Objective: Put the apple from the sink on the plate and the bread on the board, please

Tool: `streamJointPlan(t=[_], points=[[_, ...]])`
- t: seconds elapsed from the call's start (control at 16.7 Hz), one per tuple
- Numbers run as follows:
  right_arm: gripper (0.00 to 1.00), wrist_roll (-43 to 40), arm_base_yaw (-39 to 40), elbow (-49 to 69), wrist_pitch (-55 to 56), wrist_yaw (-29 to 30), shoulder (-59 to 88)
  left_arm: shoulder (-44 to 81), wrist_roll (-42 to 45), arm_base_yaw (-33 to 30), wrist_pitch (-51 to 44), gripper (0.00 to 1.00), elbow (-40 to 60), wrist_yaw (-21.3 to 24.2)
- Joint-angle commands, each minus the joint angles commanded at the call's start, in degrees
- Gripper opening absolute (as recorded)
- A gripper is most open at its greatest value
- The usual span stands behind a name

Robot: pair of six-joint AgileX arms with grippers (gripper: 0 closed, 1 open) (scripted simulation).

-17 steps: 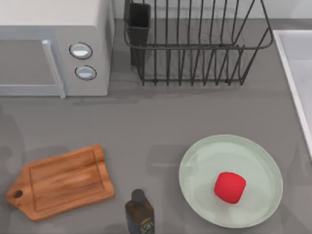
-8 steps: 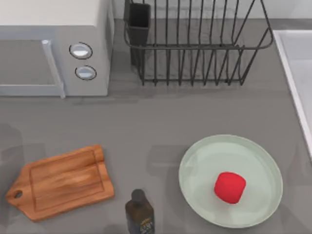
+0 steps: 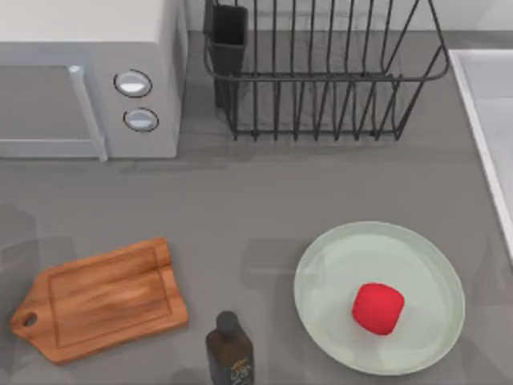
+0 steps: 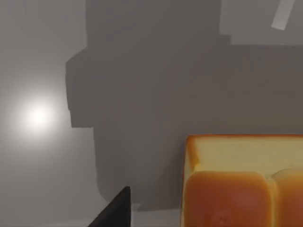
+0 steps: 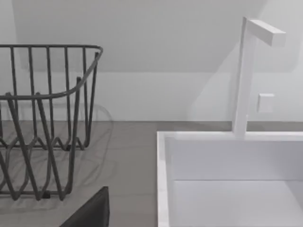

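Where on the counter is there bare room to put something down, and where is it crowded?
The widest free patch is the grey counter between the microwave and dish rack behind, and the board and plate in front. The board is bare too. It is crowded between board and plate, where the bottle stands.

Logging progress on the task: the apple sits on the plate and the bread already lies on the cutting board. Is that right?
Not quite. The apple does sit on the plate, but the top view shows the board bare, with no bread on it. The bread appears in the left wrist view, close to that camera over a grey surface, so that half of the job is not done.
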Motion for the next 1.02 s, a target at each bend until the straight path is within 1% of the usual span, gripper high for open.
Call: streamJointPlan(t=[0.48, 0.54, 0.96, 1.02], points=[[1.0, 0.0, 0.0, 0.0, 0.0, 0.0, 0.0, 0.0, 0.0, 0.0, 0.0, 0.02, 0.0, 0.0], [1.0, 0.0, 0.0, 0.0, 0.0, 0.0, 0.0, 0.0, 0.0, 0.0, 0.0, 0.0, 0.0, 0.0], [1.0, 0.0, 0.0, 0.0, 0.0, 0.0, 0.0, 0.0, 0.0, 0.0, 0.0, 0.0, 0.0, 0.0], [1.0, 0.0, 0.0, 0.0, 0.0, 0.0, 0.0, -2.07, -1.07, -0.19, -2.62, 0.0, 0.53, 0.37]])
